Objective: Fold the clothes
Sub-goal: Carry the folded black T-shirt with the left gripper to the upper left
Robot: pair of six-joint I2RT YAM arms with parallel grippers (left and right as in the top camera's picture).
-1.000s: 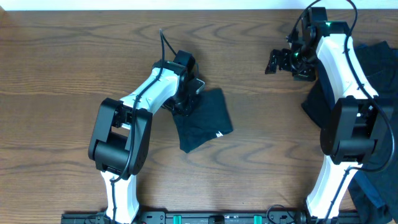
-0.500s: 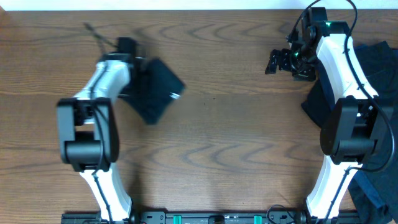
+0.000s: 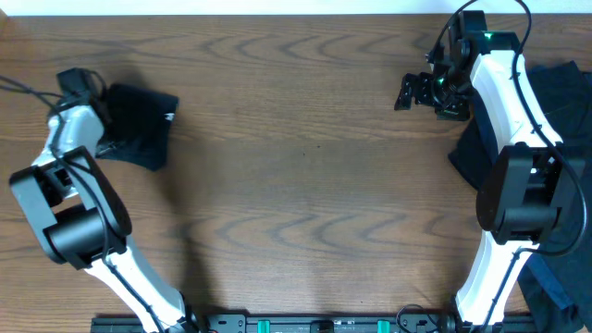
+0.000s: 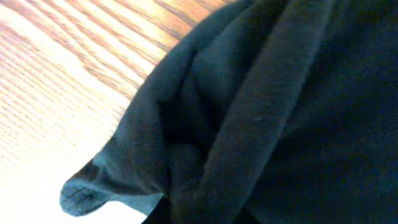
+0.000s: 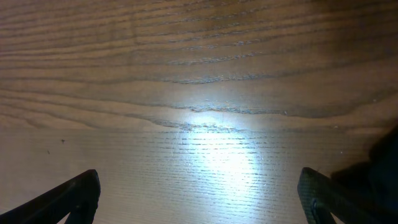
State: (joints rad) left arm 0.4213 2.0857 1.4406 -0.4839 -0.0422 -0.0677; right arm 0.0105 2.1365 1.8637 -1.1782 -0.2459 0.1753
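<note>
Fingers of the left gripper [image 3: 100, 125] are hidden in bunched cloth and are judged to be pinched shut on the folded T-shirt [image 3: 139, 128].
The T-shirt is seen at the upper left of the frame, on or just above the tabletop [image 3: 296, 185], its white label [image 3: 171, 117] at its right edge. Setting it aside is judged the step in hand; release and a clean withdrawal are called for next. The right gripper [image 5: 199, 193] is spread wide and empty at the upper right, near the unfolded clothes [image 3: 564, 92].

A folded dark T-shirt [image 3: 139, 128], marked by a small white label [image 3: 171, 117], was seen at the far left of the surface [image 3: 305, 185], touched by the left end effector [image 3: 104, 120]. The right end effector [image 3: 409, 91] was held over bare wood, near heaped dark clothes [image 3: 564, 88].
</note>
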